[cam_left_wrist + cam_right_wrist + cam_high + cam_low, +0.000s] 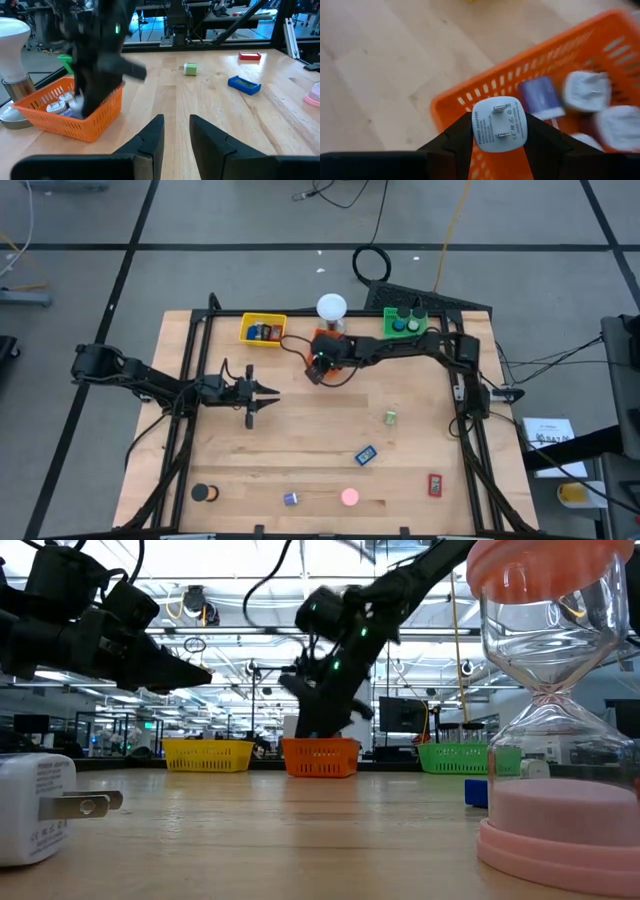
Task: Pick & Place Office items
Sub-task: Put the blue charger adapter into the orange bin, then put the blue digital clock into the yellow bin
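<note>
My right gripper (318, 370) hangs over the orange tray (570, 55), shut on a white plug adapter (499, 125). The tray holds more white adapters (586, 90) and a blue block (540, 96). My left gripper (176, 135) hovers open over bare table left of the tray, touching nothing. Loose items rest on the wood: a green piece (390, 417), a blue block (366, 454), a red block (435, 484), a pink hourglass (349, 498), a purple piece (290, 499) and a black roll (204, 493). My right gripper pinches the white plug adapter between its two fingers (457, 137), which sit on two opposite sides of the body (476, 127). The pronged face (501, 120) points back toward the wrist. The fingers come from above, pointing down. The adapter is lifted clear above the orange tray's near rim.
A yellow tray (263, 329) with pieces, a white globe lamp (332, 308) and a green tray (405, 323) line the far edge beside the orange tray. In the low view another white adapter (35, 805) and the hourglass (555, 740) stand near the front edge.
</note>
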### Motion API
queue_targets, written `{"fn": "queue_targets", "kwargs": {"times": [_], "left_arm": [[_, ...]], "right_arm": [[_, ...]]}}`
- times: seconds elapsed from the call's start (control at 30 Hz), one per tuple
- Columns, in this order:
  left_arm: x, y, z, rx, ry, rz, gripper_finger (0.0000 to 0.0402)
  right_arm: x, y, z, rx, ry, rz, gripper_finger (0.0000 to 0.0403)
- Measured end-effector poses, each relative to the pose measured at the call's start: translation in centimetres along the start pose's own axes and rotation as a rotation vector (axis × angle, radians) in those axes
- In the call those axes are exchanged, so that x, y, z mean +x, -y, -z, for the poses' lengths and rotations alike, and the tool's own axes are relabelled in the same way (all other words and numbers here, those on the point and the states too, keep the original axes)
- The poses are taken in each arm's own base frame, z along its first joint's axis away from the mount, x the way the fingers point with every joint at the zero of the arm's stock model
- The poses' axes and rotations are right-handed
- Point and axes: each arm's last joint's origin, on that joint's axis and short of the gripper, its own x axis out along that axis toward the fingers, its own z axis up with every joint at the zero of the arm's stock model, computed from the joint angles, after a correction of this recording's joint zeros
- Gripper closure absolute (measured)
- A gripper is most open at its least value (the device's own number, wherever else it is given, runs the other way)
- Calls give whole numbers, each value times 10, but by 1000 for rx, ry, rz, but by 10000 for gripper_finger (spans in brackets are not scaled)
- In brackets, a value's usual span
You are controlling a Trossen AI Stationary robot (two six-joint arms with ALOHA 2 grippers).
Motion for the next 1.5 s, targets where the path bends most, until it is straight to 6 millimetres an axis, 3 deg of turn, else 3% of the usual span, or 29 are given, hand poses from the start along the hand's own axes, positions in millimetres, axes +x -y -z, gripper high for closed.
{"fn": "queue_targets", "kwargs": {"times": [0.17, 0.7, 0.93, 1.2, 1.3, 1.5], "left_arm": [[0, 0, 0, 0, 0, 1, 311], [0, 0, 0, 0, 0, 1, 311], [0, 0, 0, 0, 0, 1, 311], [0, 0, 0, 0, 0, 1, 311], [0, 0, 0, 0, 0, 1, 311], [0, 0, 0, 0, 0, 1, 311]], "right_arm": [[17, 2, 6, -9, -24, -14, 266], [17, 3, 7, -48, -29, -2, 215], [-19, 0, -7, -57, 9, -25, 210], [-67, -35, -6, -254, 120, -97, 274], [-74, -45, 4, -305, 176, -120, 309], [-83, -43, 40, -334, 241, -182, 377]]}}
